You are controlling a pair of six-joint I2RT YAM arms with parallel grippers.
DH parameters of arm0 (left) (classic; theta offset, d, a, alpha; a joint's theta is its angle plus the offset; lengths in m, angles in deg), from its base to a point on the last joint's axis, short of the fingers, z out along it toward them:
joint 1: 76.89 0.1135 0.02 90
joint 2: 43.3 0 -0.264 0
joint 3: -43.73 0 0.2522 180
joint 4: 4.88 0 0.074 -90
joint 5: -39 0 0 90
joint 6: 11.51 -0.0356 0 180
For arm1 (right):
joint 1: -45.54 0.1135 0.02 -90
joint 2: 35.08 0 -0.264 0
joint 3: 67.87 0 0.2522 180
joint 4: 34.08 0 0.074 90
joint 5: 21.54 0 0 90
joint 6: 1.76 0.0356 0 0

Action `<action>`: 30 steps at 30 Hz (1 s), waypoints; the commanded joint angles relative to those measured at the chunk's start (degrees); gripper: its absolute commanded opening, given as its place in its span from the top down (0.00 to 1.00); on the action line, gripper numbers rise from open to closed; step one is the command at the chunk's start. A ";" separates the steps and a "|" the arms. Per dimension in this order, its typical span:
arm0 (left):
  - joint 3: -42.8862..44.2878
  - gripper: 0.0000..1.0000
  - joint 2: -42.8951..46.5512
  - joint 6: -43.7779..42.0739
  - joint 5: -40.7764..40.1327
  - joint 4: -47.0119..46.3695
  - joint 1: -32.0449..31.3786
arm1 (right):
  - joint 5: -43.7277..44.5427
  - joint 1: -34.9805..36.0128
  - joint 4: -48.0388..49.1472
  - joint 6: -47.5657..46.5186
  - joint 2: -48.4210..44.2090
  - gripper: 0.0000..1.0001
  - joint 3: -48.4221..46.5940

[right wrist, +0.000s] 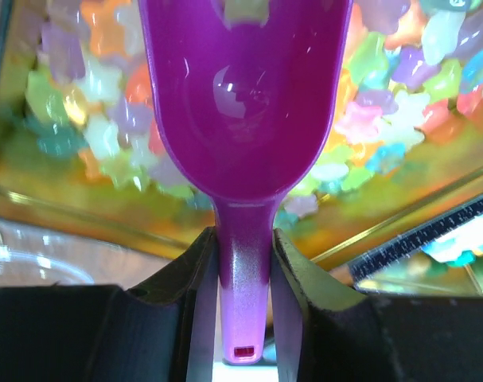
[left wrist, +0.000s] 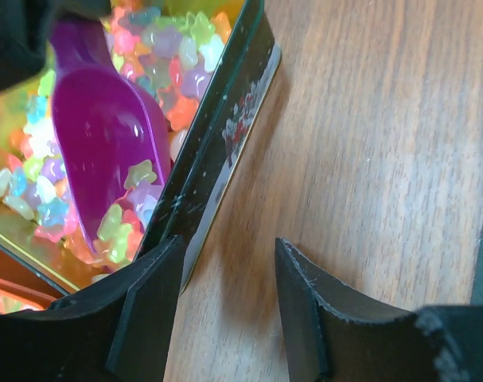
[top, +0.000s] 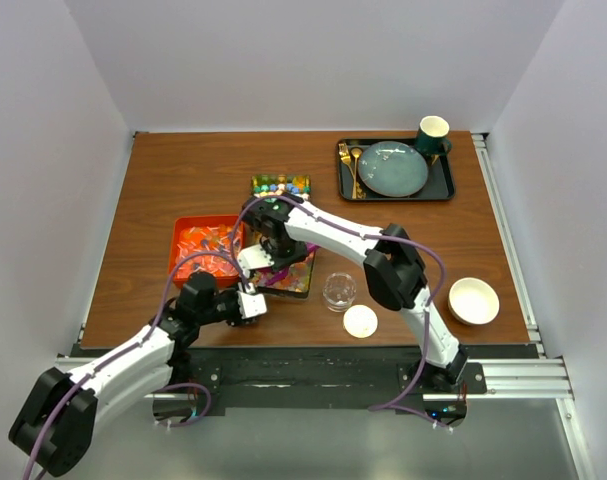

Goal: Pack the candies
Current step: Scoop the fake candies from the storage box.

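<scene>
Pastel star candies fill a black tin with a gold inside, seen in the top view at the table's middle. My right gripper is shut on the handle of a purple scoop, whose bowl lies tip-down among the stars. A smaller tin of round glossy candies sits farther back. My left gripper stands open low over the wood at the tin's near corner, with only table between its fingers.
An orange tray lies left of the tin. A clear glass jar, a white lid and a white bowl stand to the right. A black tray with plate, cup and cutlery is at the back right.
</scene>
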State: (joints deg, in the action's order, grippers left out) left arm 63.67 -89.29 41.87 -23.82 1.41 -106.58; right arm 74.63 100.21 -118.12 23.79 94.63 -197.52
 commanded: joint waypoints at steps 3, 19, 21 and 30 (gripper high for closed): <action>1.82 0.46 4.86 -0.55 1.82 -0.28 -0.01 | -10.90 -0.27 11.21 0.02 -6.84 1.00 9.28; 24.05 0.39 17.44 11.21 -6.51 23.98 0.51 | -24.88 -8.09 16.40 2.39 -9.65 1.00 13.06; 27.83 0.36 16.56 11.75 -12.81 24.51 0.51 | -26.38 -9.23 17.89 3.10 -10.18 1.00 14.20; 31.44 0.25 12.43 12.01 -22.69 21.62 2.97 | -32.98 -12.40 24.75 4.59 -16.41 1.00 23.85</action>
State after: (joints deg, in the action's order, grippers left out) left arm 93.96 -75.02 52.49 -41.48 24.19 -105.60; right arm 47.51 88.78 -97.90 26.76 82.58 -177.42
